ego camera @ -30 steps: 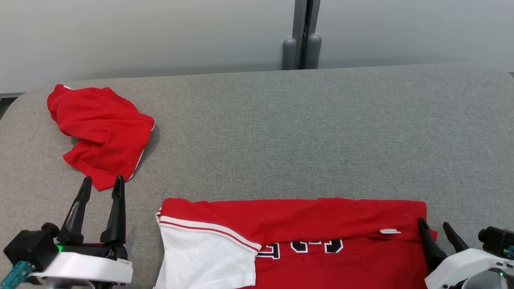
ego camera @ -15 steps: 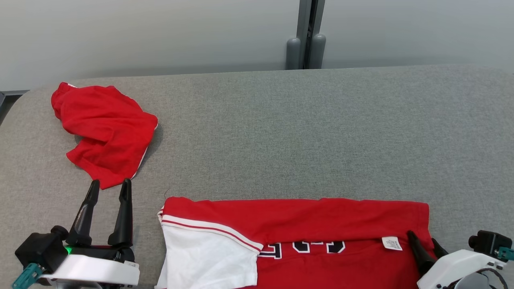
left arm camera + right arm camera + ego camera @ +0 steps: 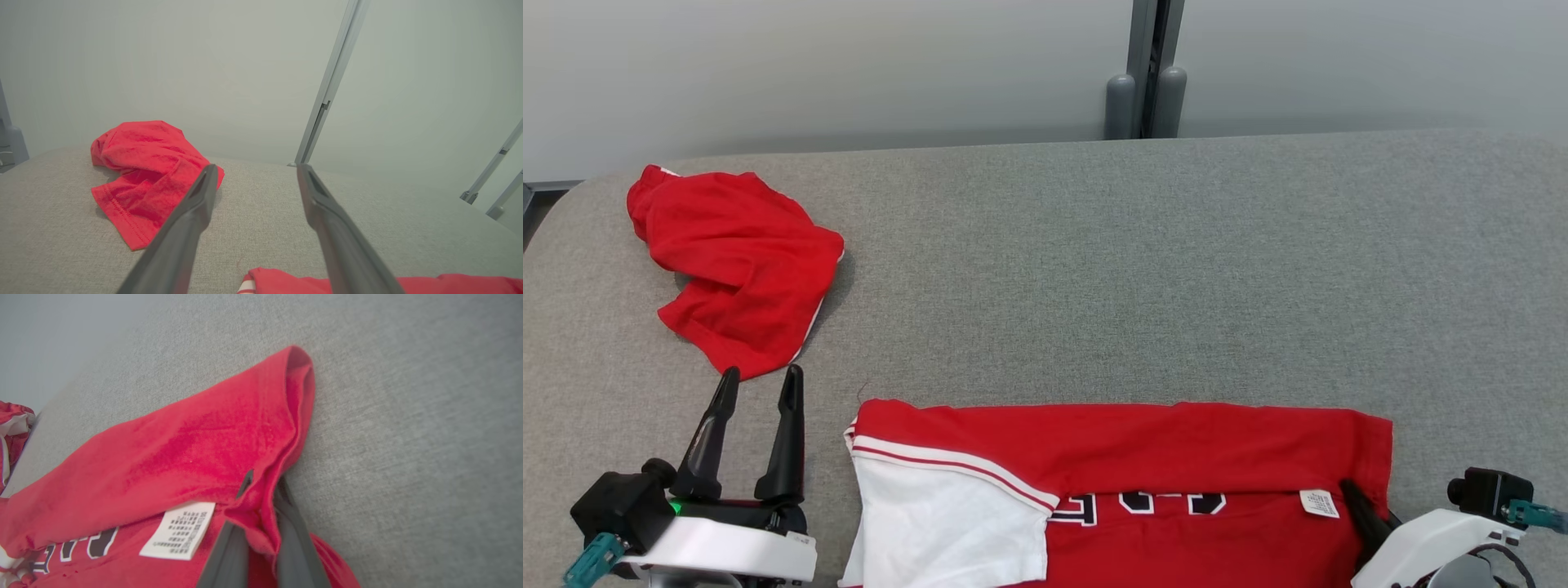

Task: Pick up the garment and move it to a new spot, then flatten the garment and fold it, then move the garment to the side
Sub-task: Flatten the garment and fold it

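The garment is a red shirt with a white sleeve and black lettering. It lies folded along the near edge of the grey table. My right gripper is at the shirt's right end, shut on a bunched fold of the red fabric. In the right wrist view the cloth is pinched between the two dark fingers of that gripper, beside a white care label. My left gripper stands open and holds nothing, left of the shirt's white sleeve. Between its fingers is bare table.
A second red garment lies crumpled at the far left of the table, just beyond the left fingertips; the left wrist view has it too. A grey wall with a vertical post runs behind the table.
My right gripper has moved down and closed on the shirt's right edge. The left gripper has drifted slightly right.
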Motion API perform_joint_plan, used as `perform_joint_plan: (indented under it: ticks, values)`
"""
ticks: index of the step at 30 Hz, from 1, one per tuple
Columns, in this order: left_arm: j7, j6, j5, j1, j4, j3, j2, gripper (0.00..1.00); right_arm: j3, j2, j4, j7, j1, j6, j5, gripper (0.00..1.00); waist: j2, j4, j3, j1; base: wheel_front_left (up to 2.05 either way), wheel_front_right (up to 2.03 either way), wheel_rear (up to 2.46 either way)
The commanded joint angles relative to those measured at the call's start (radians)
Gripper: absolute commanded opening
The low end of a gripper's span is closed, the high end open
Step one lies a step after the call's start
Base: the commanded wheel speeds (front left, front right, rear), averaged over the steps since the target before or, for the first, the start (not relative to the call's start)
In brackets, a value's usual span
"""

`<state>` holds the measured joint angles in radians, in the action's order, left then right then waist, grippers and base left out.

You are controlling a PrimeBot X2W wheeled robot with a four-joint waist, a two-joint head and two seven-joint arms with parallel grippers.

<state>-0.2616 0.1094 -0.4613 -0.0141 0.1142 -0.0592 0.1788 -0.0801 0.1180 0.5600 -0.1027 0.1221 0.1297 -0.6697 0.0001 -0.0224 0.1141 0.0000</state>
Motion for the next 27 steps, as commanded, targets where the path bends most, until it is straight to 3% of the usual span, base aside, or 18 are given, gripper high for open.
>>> perform_joint_plan:
  ticks: [1,13,19,27]
  values:
    - [-0.004,0.006,0.009,-0.019,0.006,0.005,-0.001,1.00,-0.011,0.001,0.007,0.010,0.004,0.002,0.007,0.00,-0.0001,-0.001,-0.002,0.0000,0.00,0.00,0.00]
    - [-0.004,0.017,0.029,-0.017,-0.006,0.025,-0.017,1.00,0.020,0.088,-0.031,0.065,0.063,0.001,0.015,0.00,-0.0001,-0.015,-0.010,0.0000,0.00,0.00,0.00]
    - [-0.004,0.021,0.036,-0.012,-0.011,0.035,-0.021,1.00,0.097,0.138,-0.029,0.090,0.093,0.001,0.086,0.00,-0.0001,-0.016,-0.011,0.0000,0.00,0.00,0.00]
    - [-0.004,0.021,0.041,-0.003,-0.007,0.038,-0.028,1.00,0.182,0.136,-0.088,0.092,0.102,0.001,0.230,0.00,-0.0001,-0.011,-0.020,0.0000,0.00,0.00,0.00]
